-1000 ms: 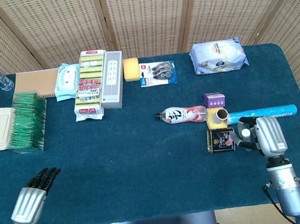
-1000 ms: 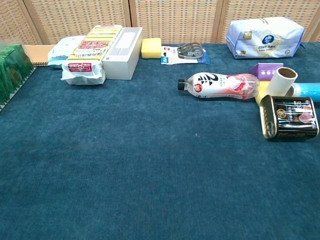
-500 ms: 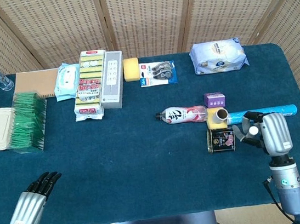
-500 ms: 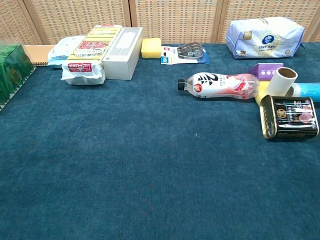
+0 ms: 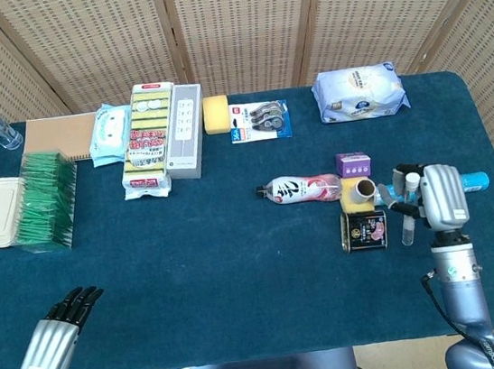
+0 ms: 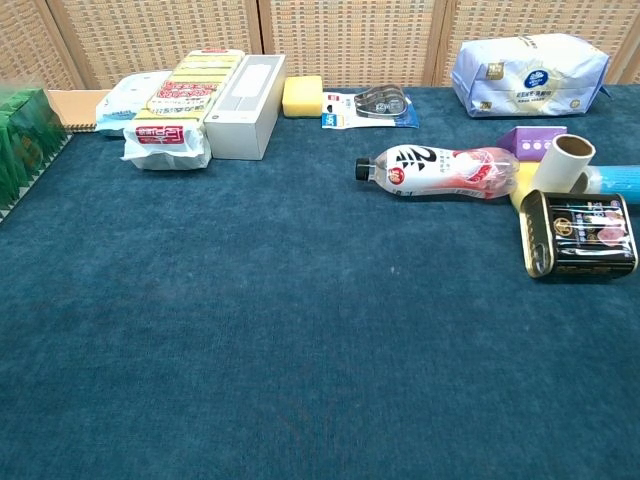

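In the head view the right hand hovers over the right side of the bench, back of the hand up, its fingers nearly closed on a small clear vial with a white cap, above the light blue tube, whose one end shows past the hand; the fingers do not grip the tube. Just beside the fingers lie the dark tin, the cardboard roll on a yellow sponge block, the purple box and the pink drink bottle on its side. The left hand rests low at the near left edge, holding nothing, fingers straight and slightly apart, well apart from the green packet stack. In the chest view neither hand shows; the tin sits nearest, touching or almost touching the roll, with the tube's end behind it and the bottle lying to the left. The likely trouble, as I judge it, is crowding: fingers coming down this near could knock the roll off its sponge or shove the tin.
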{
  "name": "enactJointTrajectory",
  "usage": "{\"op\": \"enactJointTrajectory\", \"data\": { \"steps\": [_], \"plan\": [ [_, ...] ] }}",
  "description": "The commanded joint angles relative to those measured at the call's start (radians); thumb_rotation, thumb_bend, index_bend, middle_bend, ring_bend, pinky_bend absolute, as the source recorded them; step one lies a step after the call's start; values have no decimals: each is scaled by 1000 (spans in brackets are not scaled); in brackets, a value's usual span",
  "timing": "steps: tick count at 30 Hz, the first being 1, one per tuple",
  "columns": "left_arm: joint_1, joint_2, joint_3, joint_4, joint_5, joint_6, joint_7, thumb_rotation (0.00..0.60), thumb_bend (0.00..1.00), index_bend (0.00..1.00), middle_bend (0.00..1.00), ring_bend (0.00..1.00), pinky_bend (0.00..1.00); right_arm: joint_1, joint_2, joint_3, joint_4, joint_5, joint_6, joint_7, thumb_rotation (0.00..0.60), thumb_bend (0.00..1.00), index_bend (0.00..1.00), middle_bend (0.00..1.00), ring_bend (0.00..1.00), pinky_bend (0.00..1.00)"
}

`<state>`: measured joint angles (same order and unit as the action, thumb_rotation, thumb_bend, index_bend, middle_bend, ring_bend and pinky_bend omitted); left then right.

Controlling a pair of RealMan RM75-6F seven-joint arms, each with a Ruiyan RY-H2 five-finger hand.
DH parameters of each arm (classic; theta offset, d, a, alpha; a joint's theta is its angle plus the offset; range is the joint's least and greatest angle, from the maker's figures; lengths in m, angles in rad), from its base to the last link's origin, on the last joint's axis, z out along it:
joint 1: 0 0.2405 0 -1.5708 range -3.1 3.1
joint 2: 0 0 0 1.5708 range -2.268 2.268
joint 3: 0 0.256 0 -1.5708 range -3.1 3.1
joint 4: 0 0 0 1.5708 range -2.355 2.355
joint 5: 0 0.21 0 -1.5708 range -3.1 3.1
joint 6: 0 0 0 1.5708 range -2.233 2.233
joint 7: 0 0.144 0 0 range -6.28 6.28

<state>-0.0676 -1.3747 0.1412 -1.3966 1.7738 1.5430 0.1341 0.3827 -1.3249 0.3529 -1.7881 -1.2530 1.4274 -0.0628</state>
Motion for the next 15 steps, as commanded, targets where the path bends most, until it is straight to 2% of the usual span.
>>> {"op": "enactJointTrajectory", "data": {
  "steps": [1,9,15],
  "plan": [
    [4,-7,-2,-2,-5,-1,10,600,211,103,178,148,332,21,-15,17,12,19,-24,16,600,379,803,993,1000,1000],
    [16,-15,-8,-13,-20,2,30,600,210,103,178,148,333,56,-41,29,43,43,-62,23,600,382,803,994,1000,1000],
    [27,-23,-9,-15,-28,6,43,600,210,102,179,148,332,81,-90,50,74,37,-47,54,600,384,803,995,1000,1000]
  ]
}}
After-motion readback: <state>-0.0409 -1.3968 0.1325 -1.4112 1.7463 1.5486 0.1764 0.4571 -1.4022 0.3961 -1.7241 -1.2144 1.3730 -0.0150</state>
